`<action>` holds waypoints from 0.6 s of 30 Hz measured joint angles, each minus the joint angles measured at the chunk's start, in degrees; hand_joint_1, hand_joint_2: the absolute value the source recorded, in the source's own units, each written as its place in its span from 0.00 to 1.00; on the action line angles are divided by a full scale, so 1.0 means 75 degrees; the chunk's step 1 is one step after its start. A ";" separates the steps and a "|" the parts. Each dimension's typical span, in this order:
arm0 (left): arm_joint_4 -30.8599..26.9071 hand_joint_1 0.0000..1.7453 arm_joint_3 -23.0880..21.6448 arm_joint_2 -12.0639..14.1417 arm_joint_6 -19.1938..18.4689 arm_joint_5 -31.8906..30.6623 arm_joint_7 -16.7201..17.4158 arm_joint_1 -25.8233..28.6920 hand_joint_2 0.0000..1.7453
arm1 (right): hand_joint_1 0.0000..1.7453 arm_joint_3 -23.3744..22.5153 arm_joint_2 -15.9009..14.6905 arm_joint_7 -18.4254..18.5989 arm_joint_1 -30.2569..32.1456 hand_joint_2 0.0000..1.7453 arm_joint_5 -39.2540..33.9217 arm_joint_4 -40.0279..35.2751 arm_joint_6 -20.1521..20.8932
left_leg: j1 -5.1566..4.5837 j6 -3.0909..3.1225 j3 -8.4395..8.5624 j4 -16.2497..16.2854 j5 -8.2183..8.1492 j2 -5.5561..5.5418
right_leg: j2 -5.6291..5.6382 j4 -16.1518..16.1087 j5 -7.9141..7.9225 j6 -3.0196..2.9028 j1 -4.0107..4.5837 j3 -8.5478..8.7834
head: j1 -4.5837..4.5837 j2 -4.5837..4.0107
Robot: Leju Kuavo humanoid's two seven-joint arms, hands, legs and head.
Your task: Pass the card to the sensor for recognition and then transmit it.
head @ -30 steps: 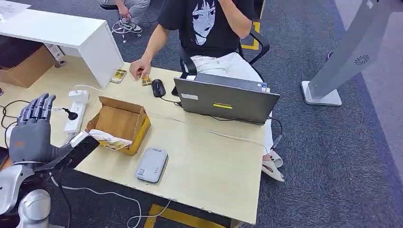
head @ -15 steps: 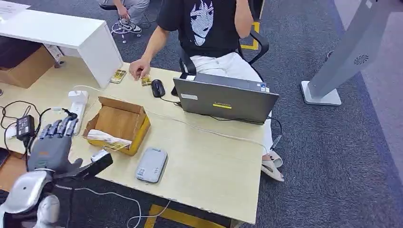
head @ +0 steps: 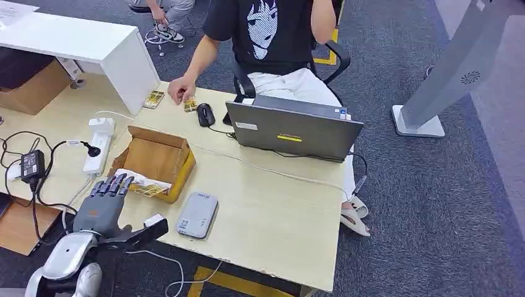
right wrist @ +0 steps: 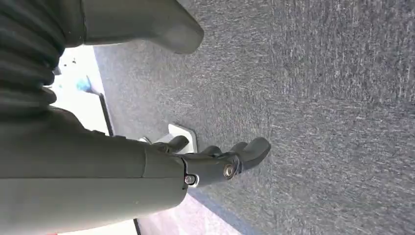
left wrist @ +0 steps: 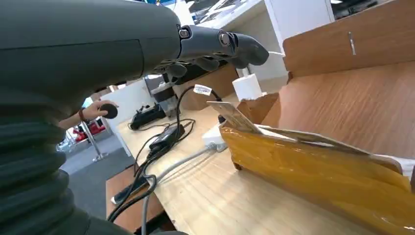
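Lower left of the head view, I find the cards (head: 143,184) lying across the near edge of the open cardboard box (head: 156,158), none of them taken up, with the grey sensor (head: 197,215) flat on the table (head: 272,216) just right of the box. Over the last second my left hand (head: 106,207) has dropped from high at the left edge to just short of the box, fingers spread and empty; I judge this the approach to the pick. My right hand (right wrist: 215,159) hangs over carpet, fingers loosely apart, holding nothing.
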 joint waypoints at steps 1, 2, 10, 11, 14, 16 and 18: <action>0.0000 0.00 -0.0029 0.0000 0.0006 0.0000 0.0000 0.0000 1.00 | 0.00 0.0000 0.0000 0.0006 0.0001 1.00 -0.0012 0.0000 0.0000 | 0.0000 0.0000 0.0000 0.0000 0.0000 0.0000 | 0.0000 0.0000 0.0000 0.0000 0.0000 0.0000 | -0.0003 0.0000; 0.0000 0.00 -0.0052 0.0000 0.0026 0.0000 0.0000 0.0000 1.00 | 0.00 0.0000 0.0000 0.0023 0.0000 1.00 -0.0032 0.0000 0.0000 | 0.0000 0.0000 0.0000 0.0000 0.0000 0.0000 | 0.0000 0.0000 0.0000 0.0000 0.0000 0.0000 | 0.0000 0.0000; 0.0111 0.00 -0.0262 0.0000 0.0289 0.0000 -0.0009 -0.0021 1.00 | 0.00 0.0003 0.0000 0.0064 0.0018 1.00 -0.0149 0.0003 -0.0015 | 0.0000 0.0000 0.0001 0.0001 0.0000 0.0000 | 0.0000 0.0000 0.0000 0.0000 -0.0001 -0.0001 | -0.0003 0.0000; 0.0134 0.00 -0.0294 0.0000 0.0376 0.0000 -0.0009 -0.0034 1.00 | 0.00 0.0003 0.0000 0.0064 0.0022 1.00 -0.0160 0.0000 -0.0023 | 0.0000 0.0000 0.0001 0.0001 0.0000 0.0000 | 0.0000 0.0000 0.0000 0.0000 -0.0001 -0.0001 | 0.0000 0.0000; 0.0277 0.00 -0.0414 0.0000 0.0676 0.0000 0.0038 -0.0163 1.00 | 0.00 0.0055 0.0000 0.0064 0.0061 1.00 -0.0219 -0.0006 -0.0067 | 0.0000 0.0000 0.0001 0.0001 0.0000 -0.0001 | -0.0001 0.0000 0.0000 0.0000 -0.0001 0.0000 | -0.0003 0.0000; 0.0436 0.00 -0.0507 0.0012 0.0839 0.0000 0.0137 -0.0289 1.00 | 0.00 0.0096 0.0000 0.0070 0.0087 1.00 -0.0268 -0.0012 -0.0076 | 0.0000 0.0000 0.0002 0.0001 0.0001 -0.0001 | -0.0001 0.0000 0.0001 0.0000 -0.0001 0.0000 | -0.0003 0.0000; 0.0641 0.00 -0.0600 0.0055 0.0991 0.0000 0.0248 -0.0450 1.00 | 0.00 0.0169 0.0000 0.0090 0.0121 1.00 -0.0265 -0.0026 -0.0076 | 0.0000 0.0000 0.0002 0.0001 0.0001 0.0000 | 0.0000 0.0000 0.0001 0.0000 0.0000 0.0000 | -0.0003 0.0000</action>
